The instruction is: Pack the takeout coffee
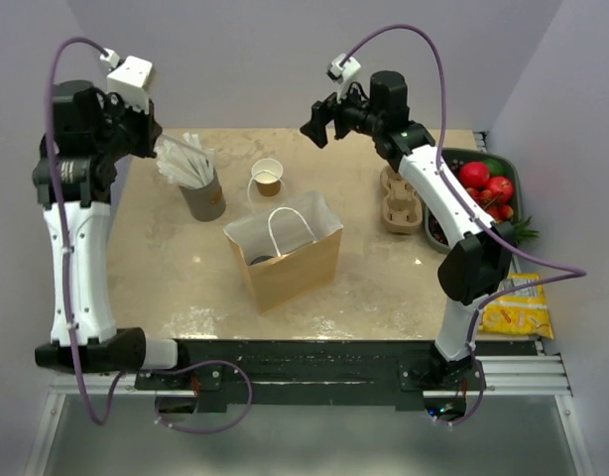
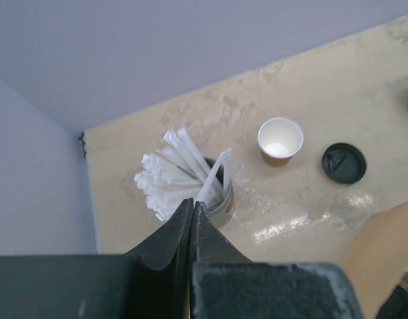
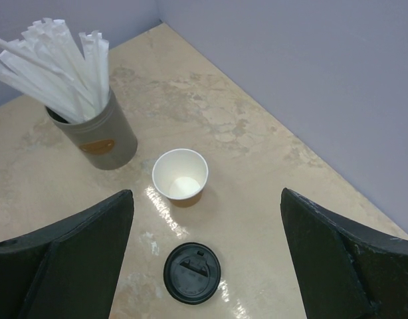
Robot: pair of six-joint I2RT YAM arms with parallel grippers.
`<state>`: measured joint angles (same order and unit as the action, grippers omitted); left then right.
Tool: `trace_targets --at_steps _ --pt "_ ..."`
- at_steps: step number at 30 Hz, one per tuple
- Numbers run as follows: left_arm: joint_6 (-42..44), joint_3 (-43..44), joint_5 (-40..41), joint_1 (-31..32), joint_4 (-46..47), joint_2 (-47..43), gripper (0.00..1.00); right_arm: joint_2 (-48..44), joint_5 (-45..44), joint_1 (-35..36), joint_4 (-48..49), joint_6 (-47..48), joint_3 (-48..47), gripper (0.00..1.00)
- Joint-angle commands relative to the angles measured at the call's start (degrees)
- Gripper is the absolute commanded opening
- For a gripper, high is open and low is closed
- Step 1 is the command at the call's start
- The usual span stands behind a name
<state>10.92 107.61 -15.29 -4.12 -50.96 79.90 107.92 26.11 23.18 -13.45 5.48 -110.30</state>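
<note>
Left jaws clenched on a straw, right jaws spread wide, empty. Coffee looks to be down inside the bag, near-left corner, only its dark lid showing. I expect thin, crushable paper, maybe liquid-heavy. I'd grip gently just under the lid.

The paper bag is kraft brown outside and white within, with white handles. What shows of the takeout coffee inside it is black. Behind the bag, the lidless cup is brown with a white rim and inside, and a loose lid is black. Left of the bag, a grey cup — orange-brown label on its side — holds white straws. Right of the bag are red fruit and a yellow packet. The table is beige — mottled like marble.
</note>
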Motion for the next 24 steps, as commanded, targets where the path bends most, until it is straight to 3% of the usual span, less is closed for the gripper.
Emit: trace_targets --at_steps 1,6,15,18,24 --pt "3.49 5.33 -13.92 -0.36 0.15 -6.94 0.0 -2.89 -3.51 -0.5 -3.07 0.77 -5.53 0.94" --pt "-0.27 4.89 -28.54 -0.36 4.63 -12.12 0.0 -5.17 -14.14 -1.82 -3.33 -2.92 -4.23 0.95" --pt "-12.48 2.34 -45.33 -0.45 14.39 -14.24 0.0 -12.54 -18.9 -3.67 -3.51 -1.96 4.55 0.96" --pt "-15.05 1.73 -48.94 -0.45 15.01 -13.28 0.0 -14.4 -18.99 -4.02 -3.07 -1.78 7.55 0.96" --pt "-11.36 -4.77 -49.84 -0.19 12.11 -15.12 0.0 -18.35 -17.76 -4.02 -2.98 -1.96 10.89 0.97"
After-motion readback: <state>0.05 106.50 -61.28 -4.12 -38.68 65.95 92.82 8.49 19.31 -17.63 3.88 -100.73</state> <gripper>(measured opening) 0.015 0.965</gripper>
